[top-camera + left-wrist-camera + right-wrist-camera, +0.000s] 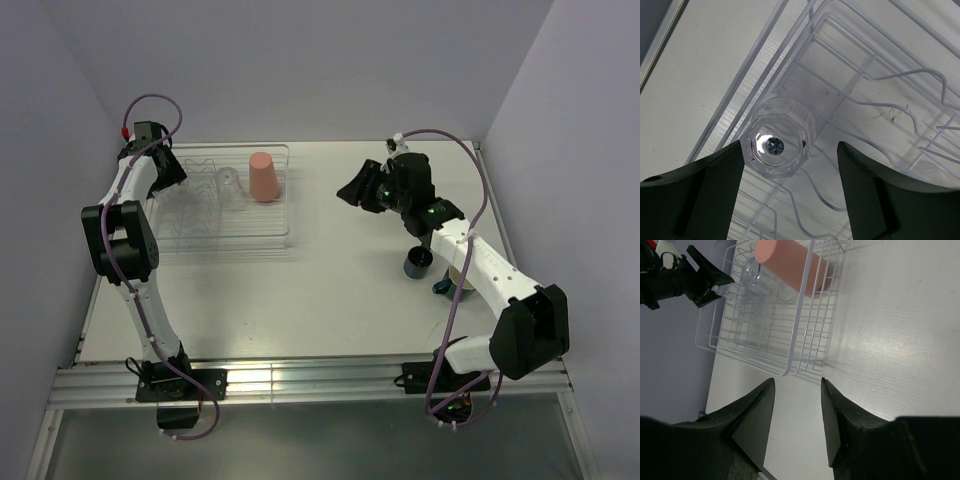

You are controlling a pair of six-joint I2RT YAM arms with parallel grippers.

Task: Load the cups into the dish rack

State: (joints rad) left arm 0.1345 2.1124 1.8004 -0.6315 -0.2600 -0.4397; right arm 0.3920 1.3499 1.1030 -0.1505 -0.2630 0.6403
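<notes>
The wire dish rack (200,235) stands at the far left of the table. A salmon-pink tumbler (263,176) stands upside down in it, with a clear glass tumbler (228,185) upside down to its left. My left gripper (172,168) is open and empty over the rack's left end. In the left wrist view a second glass (777,145) lies below the open jaws (790,170), close to the left finger. My right gripper (348,192) is open and empty above the table, right of the rack. A navy mug (418,263) and a teal mug (445,286) sit under the right arm. I see two glasses.
The right wrist view shows the rack (790,320), the pink tumbler (790,262), a glass (752,272) and the left gripper (705,282) beyond my open right gripper (797,385). Walls close in the table on the left, back and right.
</notes>
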